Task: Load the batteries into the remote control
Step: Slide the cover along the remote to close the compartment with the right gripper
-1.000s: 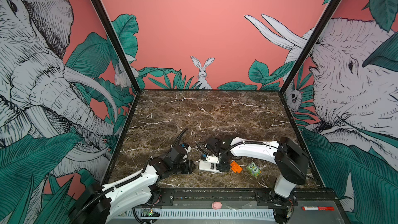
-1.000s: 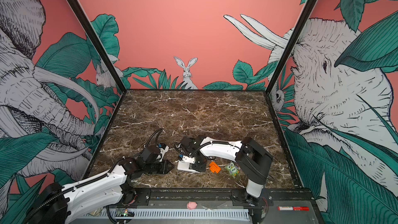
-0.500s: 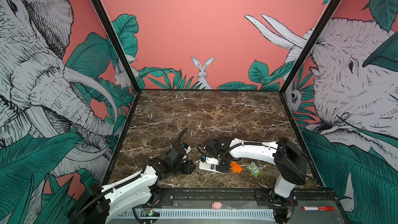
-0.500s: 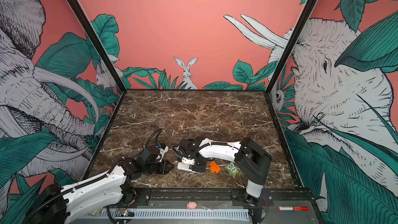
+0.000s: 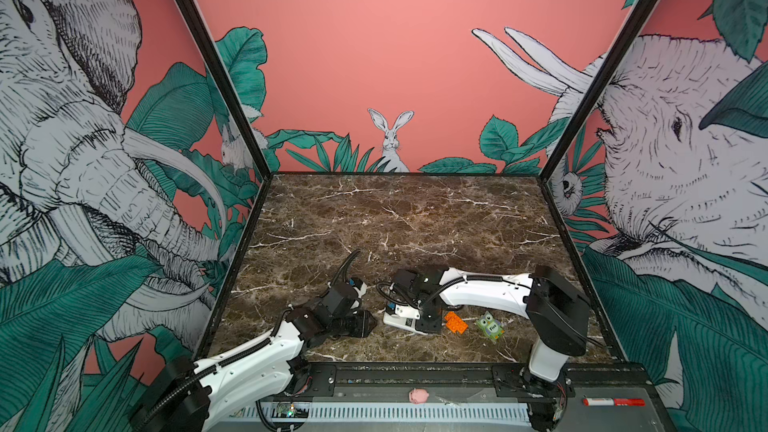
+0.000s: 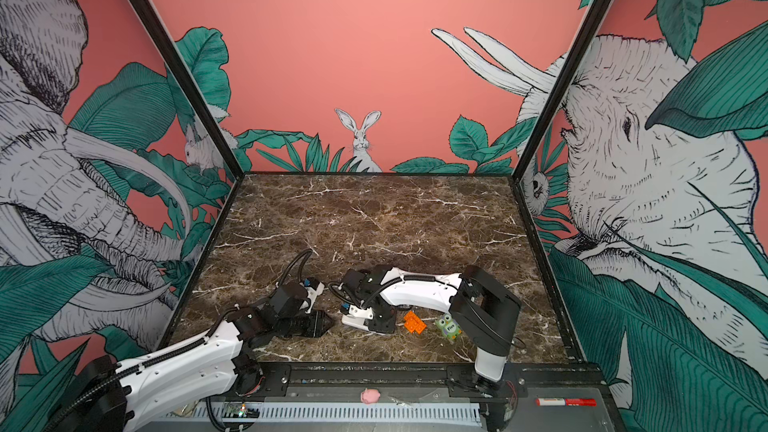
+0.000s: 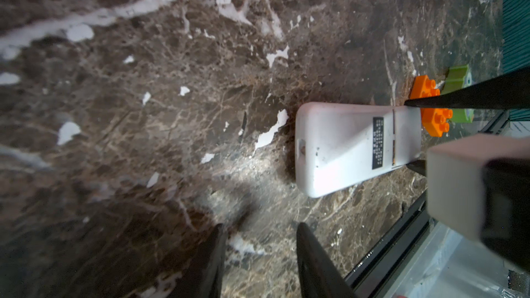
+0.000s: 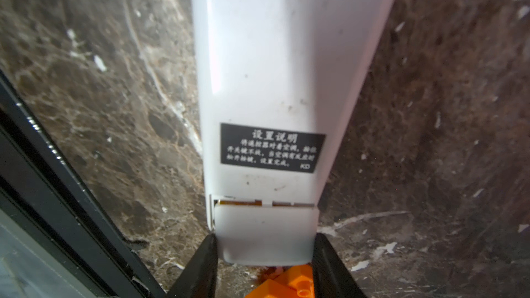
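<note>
Remote control (image 5: 401,320) is lying back-up on the marble table (image 5: 415,222), near the front edge and about midway across in both top views. It is showing a plain white shell and a black label (image 8: 272,147). Its battery cover (image 8: 263,230) is sitting slightly ajar, with an orange sliver (image 8: 241,202) showing in the seam. Left gripper (image 5: 369,324) is pointing at it from just left, fingers partly apart, holding nothing. Right gripper (image 8: 265,242) is pinching the cover end, one finger touching each side. Just right, an orange brick (image 5: 456,322) is lying, then a green owl toy (image 5: 490,326).
</note>
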